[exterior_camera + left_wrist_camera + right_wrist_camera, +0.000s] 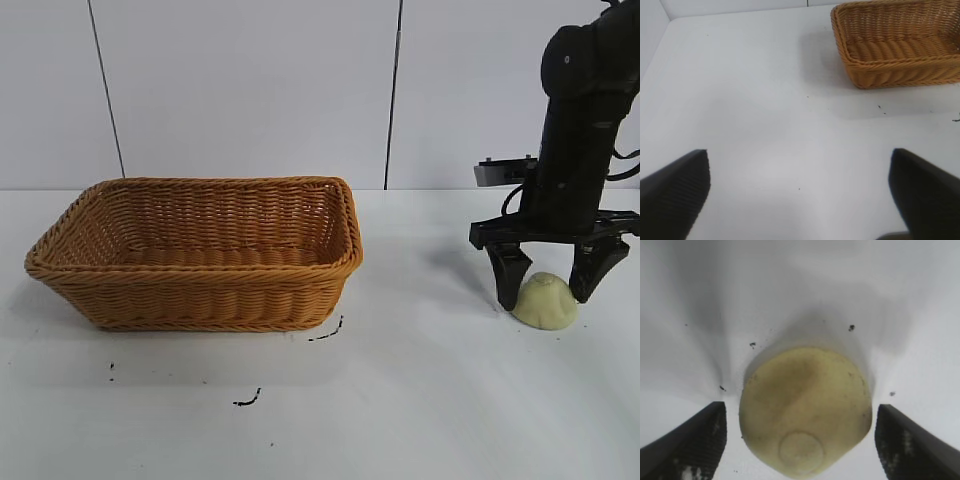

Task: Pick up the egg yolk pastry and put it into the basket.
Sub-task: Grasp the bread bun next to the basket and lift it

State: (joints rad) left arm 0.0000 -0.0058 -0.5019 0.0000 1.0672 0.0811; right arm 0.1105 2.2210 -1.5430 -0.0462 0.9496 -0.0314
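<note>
Egg yolk pastry (546, 300) on white table (420, 400), pale panelled wall (250, 90) behind.

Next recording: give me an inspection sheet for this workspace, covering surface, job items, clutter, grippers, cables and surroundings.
Surface: white table, with small black marks in front of the basket.
Job items: egg yolk pastry resting on the table at the right; basket at the left, upright, nothing seen inside.
Clutter: nothing seen.
Grippers: right gripper lowered around the pastry, fingers open on either side, gaps visible in the right wrist view. Left gripper open above bare table, off to one side of the basket, seen only in its wrist view.
Cables: a dark cable beside the right arm.
Surroundings: pale panelled wall behind the table.
</note>
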